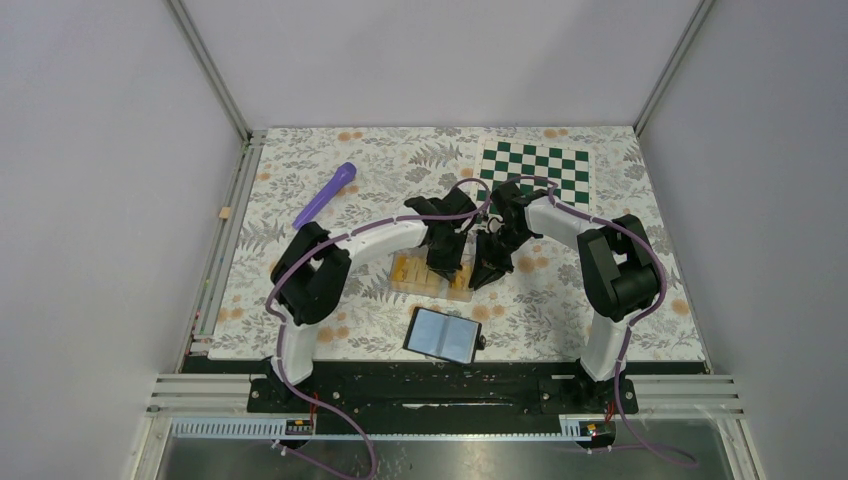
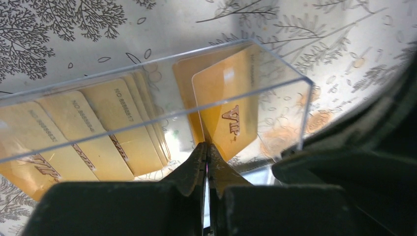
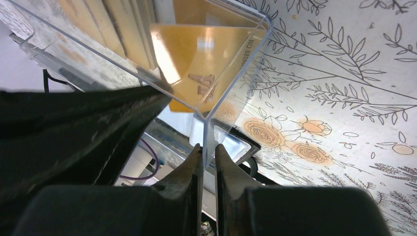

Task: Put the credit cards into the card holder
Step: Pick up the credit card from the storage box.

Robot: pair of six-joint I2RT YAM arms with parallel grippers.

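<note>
Cards point(image 2: 98, 128) lean in a row inside a clear box point(image 2: 290, 108) near the middle of the worktop point(image 1: 540, 320), and both arms meet over it. The left tool point(image 2: 207, 150) is shut, its tips pinched together on the top edge of the end card point(image 2: 228, 108), the one showing "VIP". That card stands a little apart from the leaning stack, which is probably why it was picked, though another card is right behind it and could be dragged along.

The right tool point(image 3: 206, 152) is clamped on the thin end wall of the box, one finger inside and one outside. This looks like a bracing hold. The box is light, so it would likely rise or slide with the card if nothing pinned it to the worktop.

The wallet point(image 1: 443, 334) lies open and flat at the near edge, between the two arm bases, with its pale lining up and nothing on it. It sits just in front of the box, so the carry should be short. The step in hand seems to be drawing out the first card. The pinch is narrow and near a corner, so the card could twist or slip as it clears the rim.
</note>
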